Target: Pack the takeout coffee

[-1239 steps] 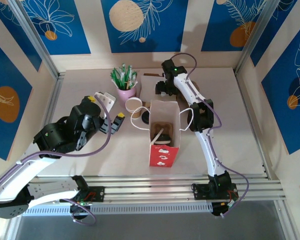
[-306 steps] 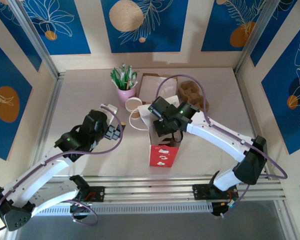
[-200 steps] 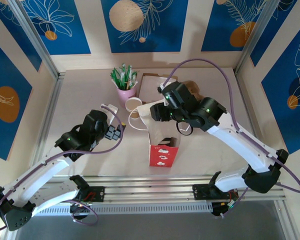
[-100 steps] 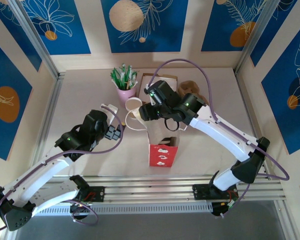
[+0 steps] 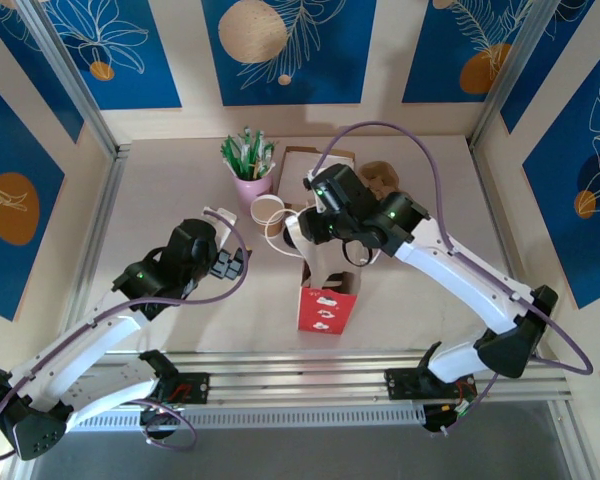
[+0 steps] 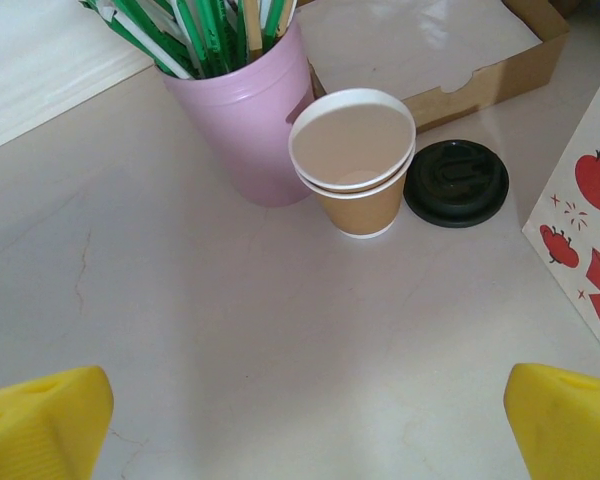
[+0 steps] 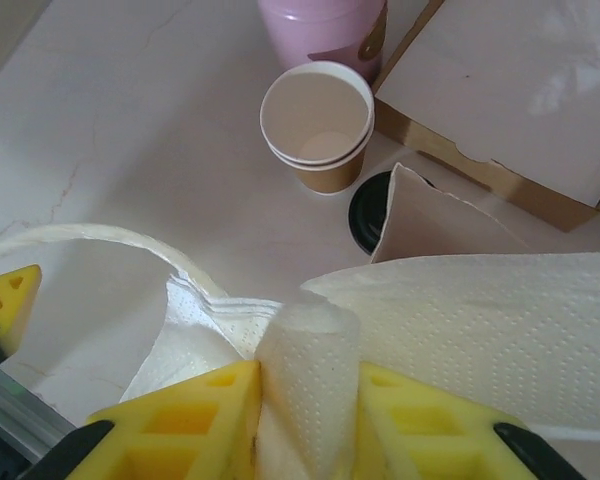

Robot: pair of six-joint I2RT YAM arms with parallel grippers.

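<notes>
Pale stone-look table (image 5: 180, 170), walled by blue leaf-print panels. At centre, upright red-and-white bag (image 5: 326, 308) with its mouth open.

Over the bag's far rim, right gripper (image 7: 310, 400), pressed together on a fold of white napkin (image 7: 480, 320), more napkin spreading over the bag's mouth.

Left of the bag and well apart from it, left gripper (image 6: 305, 425), spread wide, high over bare table, yellow fingertips (image 6: 40, 420) far apart.

Just off the bag's far-left corner, stack of two tan cups (image 6: 355, 160): kraft sides, white rims, white insides, unlidded. On the stack's bag side, loose black lid (image 6: 456, 183): round, ridged, flat on the table, just beside the cups' base; cannot tell whether touching.

Beyond the stack, farther from the bag, pink cup (image 6: 250, 120) of green-white sticks (image 6: 195, 25), right against the stack. Behind the bag, flat brown box (image 6: 535, 45) of white sheets.

Cannot tell where the coffee is, nor how it looks: bag's inside hidden under the right arm and napkin.
</notes>
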